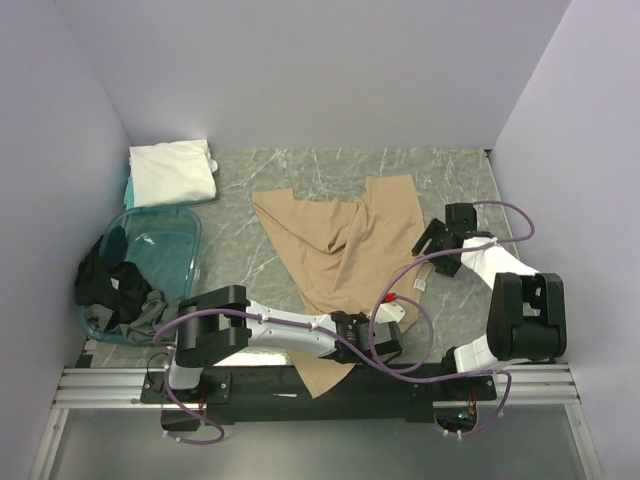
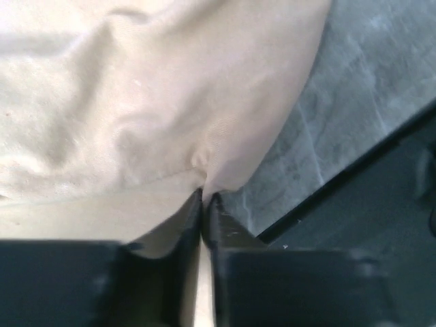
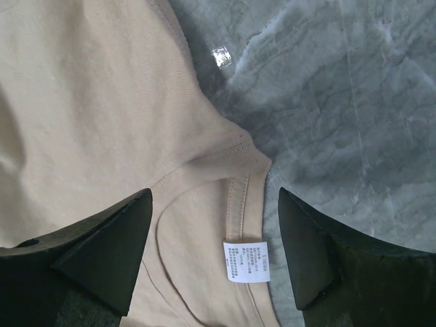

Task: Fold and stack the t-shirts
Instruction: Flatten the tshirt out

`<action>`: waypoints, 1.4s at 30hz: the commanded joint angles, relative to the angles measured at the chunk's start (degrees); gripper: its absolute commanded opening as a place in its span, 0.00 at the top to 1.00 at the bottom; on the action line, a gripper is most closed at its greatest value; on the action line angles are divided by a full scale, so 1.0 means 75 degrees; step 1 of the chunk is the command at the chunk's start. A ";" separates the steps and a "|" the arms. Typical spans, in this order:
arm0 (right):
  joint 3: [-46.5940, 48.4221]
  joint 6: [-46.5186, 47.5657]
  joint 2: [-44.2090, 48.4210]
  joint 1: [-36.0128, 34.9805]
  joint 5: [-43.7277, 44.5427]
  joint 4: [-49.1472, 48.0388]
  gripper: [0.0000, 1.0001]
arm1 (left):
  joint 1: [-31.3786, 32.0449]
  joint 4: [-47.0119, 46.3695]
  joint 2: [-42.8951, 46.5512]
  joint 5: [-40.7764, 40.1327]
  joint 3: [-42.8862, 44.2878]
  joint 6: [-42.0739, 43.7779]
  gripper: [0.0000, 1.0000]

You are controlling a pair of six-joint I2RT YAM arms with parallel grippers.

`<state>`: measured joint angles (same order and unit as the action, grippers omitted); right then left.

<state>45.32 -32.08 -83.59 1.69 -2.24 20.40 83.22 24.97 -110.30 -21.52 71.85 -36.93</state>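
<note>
Shirts: two, one tan shirt and one white shirt.
Tan shirt: lies loose and creased across the middle of the table, its near corner reaching past the table's near edge.
White shirt: folded in the far left corner, well apart from both claws.
Left claw: low at the near part of the tan shirt, fingers almost together, with a pinch of tan cloth puckered between them.
Right claw: spread wide above the tan shirt's collar, one finger on either side of the neckline, gripping nothing; whether the tips touch the cloth cannot be told.
Tag: one small white tag sewn inside the collar, between the right claw's fingers; its print is too small to read.
Tub: one, see-through teal, at the left edge just this side of the white shirt.
Dark clothes: a heap in the tub, spilling over its near rim.
Claws: two.
</note>
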 commanded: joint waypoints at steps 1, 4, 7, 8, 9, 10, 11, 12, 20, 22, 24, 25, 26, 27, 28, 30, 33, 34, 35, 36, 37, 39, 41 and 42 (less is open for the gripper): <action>0.0355 0.0081 -0.0151 0.0032 -0.0041 -0.0201 0.20 | 0.0002 0.0444 -0.0410 -0.0166 -0.0053 -0.0173 0.99; 0.0297 0.0140 -0.0210 0.0032 0.0146 -0.0119 0.21 | -0.0045 0.0537 -0.0177 -0.0470 -0.0182 -0.0407 0.99; 0.0216 0.0175 -0.0152 0.0032 0.0578 -0.0002 0.22 | -0.0302 0.0771 0.0221 -0.0857 -0.0345 -0.0852 0.99; 0.0204 0.0164 -0.0128 0.0032 0.0684 0.0079 0.22 | -0.0523 0.0830 0.0350 -0.0904 -0.0439 -0.0935 0.99; 0.0192 0.0163 -0.0128 0.0032 0.0790 0.0104 0.22 | -0.0630 0.0796 0.0665 -0.0893 -0.0544 -0.0994 0.99; 0.0168 0.0152 -0.0128 0.0044 0.0953 0.0127 0.22 | -0.0724 0.0749 0.0830 -0.0904 -0.0835 -0.1064 0.99; 0.0157 0.0152 -0.0139 0.0032 0.0990 0.0139 0.22 | -0.0876 0.0679 0.0983 -0.0928 -0.0978 -0.1099 0.99; 0.0133 0.0152 -0.0140 0.0032 0.1002 0.0127 0.22 | -0.0935 0.0655 0.1251 -0.0939 -0.1095 -0.1111 0.99; -0.0359 0.0210 -0.0186 -0.0763 0.0169 -0.0295 0.32 | -0.1065 0.0104 0.1734 -0.0459 -0.1998 -0.0865 0.99; -0.0359 0.0164 -0.0361 -0.1034 0.0287 -0.0271 0.32 | -0.1065 0.0104 0.1722 -0.0436 -0.2057 -0.0947 0.99; -0.0359 0.0058 -0.0479 -0.1069 0.0428 -0.0224 0.34 | -0.1077 0.0116 0.1792 -0.0482 -0.2092 -0.1006 0.99; -0.0371 0.0058 -0.0526 -0.1116 0.0358 -0.0236 0.37 | -0.1077 0.0162 0.1839 -0.0517 -0.2127 -0.1099 0.99; -0.0382 0.0070 -0.0515 -0.1151 0.0323 -0.0306 0.48 | -0.1065 0.0186 0.1874 -0.0634 -0.2162 -0.1123 0.99; -0.0406 0.0070 -0.0457 -0.1210 0.0183 -0.0330 0.57 | -0.1076 0.0198 0.2002 -0.0728 -0.2197 -0.1146 0.99; -0.0394 0.0058 -0.0294 -0.1326 0.0240 -0.0353 0.72 | -0.1088 0.0233 0.2073 -0.0845 -0.2233 -0.1170 0.99; -0.0301 0.0035 -0.0094 -0.1444 0.0542 -0.0283 1.00 | -0.1193 0.0431 0.2330 -0.1242 -0.2198 -0.1158 0.99; 0.0073 0.0023 0.0468 -0.1550 0.0978 -0.0026 1.00 | -0.1486 0.0876 0.2763 -0.1932 -0.1906 -0.1217 0.99; 0.0306 0.0034 0.0853 -0.1573 0.1094 0.0044 1.00 | -0.1568 0.1063 0.2905 -0.2168 -0.1638 -0.1240 0.99; 0.0436 0.0069 0.1089 -0.1585 0.1177 0.0219 1.00 | -0.1650 0.1216 0.3057 -0.2425 -0.1485 -0.1252 0.99; 0.0589 0.0093 0.1311 -0.1597 0.1282 0.0314 1.00 | -0.1674 0.1612 0.3372 -0.2845 -0.1321 -0.1264 0.99; 0.0903 0.0116 0.1801 -0.1585 0.1492 0.0407 1.00 | -0.1697 0.1755 0.3549 -0.3557 -0.0959 -0.1264 0.99; 0.1395 0.0233 0.2586 -0.1585 0.1622 0.0595 1.00 | -0.1779 0.1873 0.4086 -0.4195 -0.0606 -0.1066 0.99; 0.1748 0.0257 0.3081 -0.1597 0.1704 0.0759 1.00 | -0.1873 0.1360 0.4439 -0.4769 -0.0149 0.0068 0.99; 0.2145 0.0292 0.3524 -0.1597 0.1647 0.0818 1.00 | -0.1885 0.1184 0.4696 -0.5108 0.0213 0.0675 0.99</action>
<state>54.00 -31.11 -65.47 -10.11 6.66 25.43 69.58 36.07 -81.38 -46.96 66.46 -41.82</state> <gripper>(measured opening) 0.015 0.020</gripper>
